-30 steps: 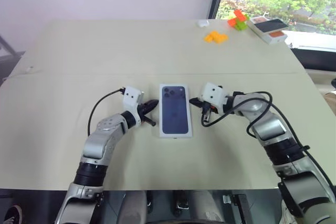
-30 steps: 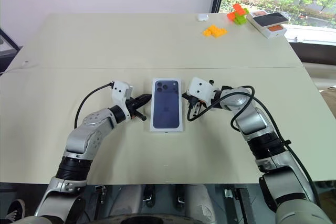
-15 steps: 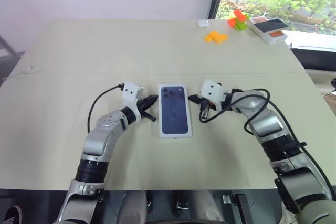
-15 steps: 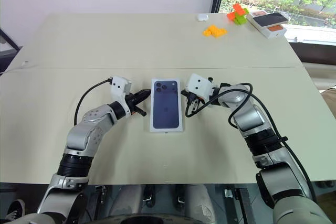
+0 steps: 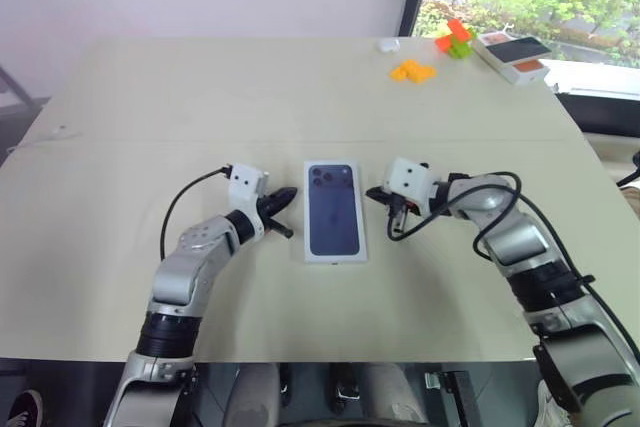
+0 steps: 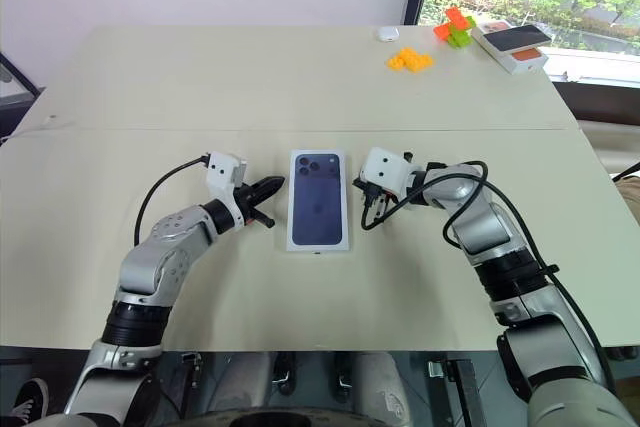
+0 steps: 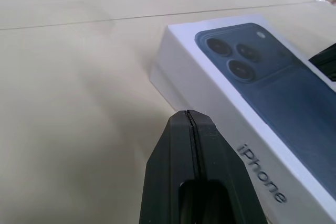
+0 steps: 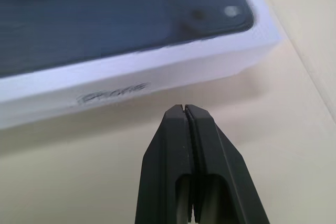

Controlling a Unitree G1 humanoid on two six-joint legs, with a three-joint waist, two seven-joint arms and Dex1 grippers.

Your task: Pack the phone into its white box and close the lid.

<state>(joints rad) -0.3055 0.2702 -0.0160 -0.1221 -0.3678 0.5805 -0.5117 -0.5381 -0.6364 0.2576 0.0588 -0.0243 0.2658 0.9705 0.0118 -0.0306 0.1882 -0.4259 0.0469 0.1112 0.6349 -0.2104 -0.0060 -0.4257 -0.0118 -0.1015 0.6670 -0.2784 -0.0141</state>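
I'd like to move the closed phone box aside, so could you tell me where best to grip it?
Probably across its two long sides near the middle, coming from above. The lid lies flat on the table, long and narrow, with upright side walls; the shut left gripper and right gripper already flank those sides.

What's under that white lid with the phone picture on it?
The lid lies closed on the table, printed side up, between the two shut grippers. It covers whatever sits beneath, so neither a box tray nor a phone can be seen.
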